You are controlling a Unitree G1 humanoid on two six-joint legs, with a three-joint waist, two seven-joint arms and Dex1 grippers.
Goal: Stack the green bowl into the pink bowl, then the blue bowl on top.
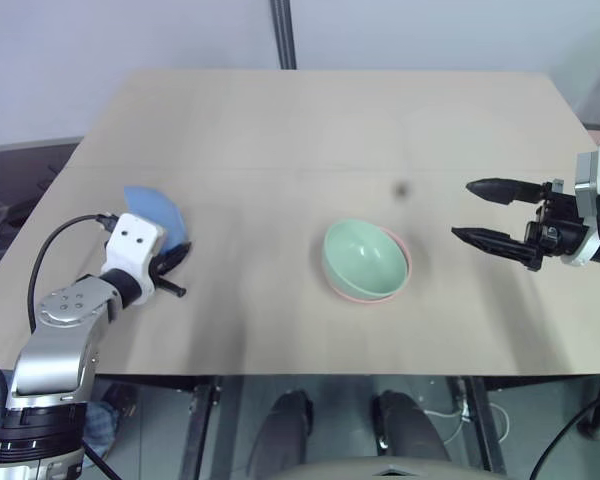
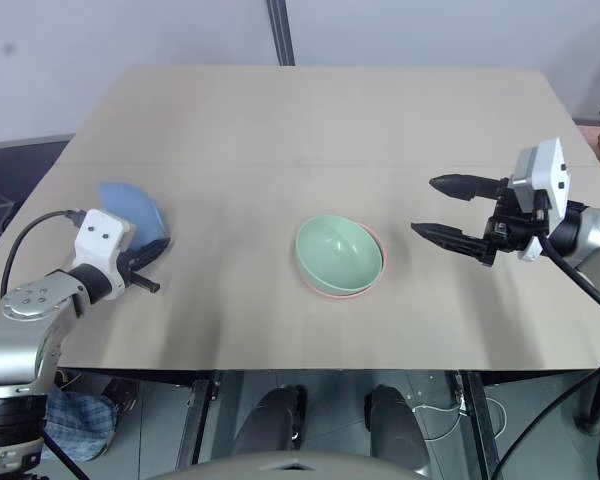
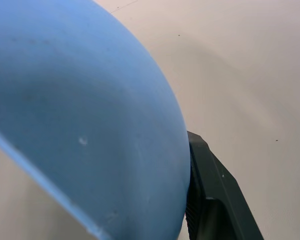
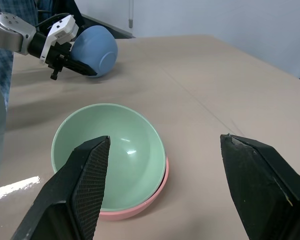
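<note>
The left gripper (image 1: 170, 262) is clamped on the rim of the blue bowl (image 1: 155, 212). The blue bowl is tipped up on its side, with its round back showing beside one black finger (image 3: 215, 195). The right gripper (image 2: 450, 210) hangs above the bench (image 1: 280, 130) with its two fingers wide apart and nothing between them. The green bowl (image 4: 110, 150) sits inside the pink bowl (image 4: 140, 206), just in front of the right gripper and a little below it. The two stacked bowls are well apart from the left gripper, off toward the right gripper's side.
</note>
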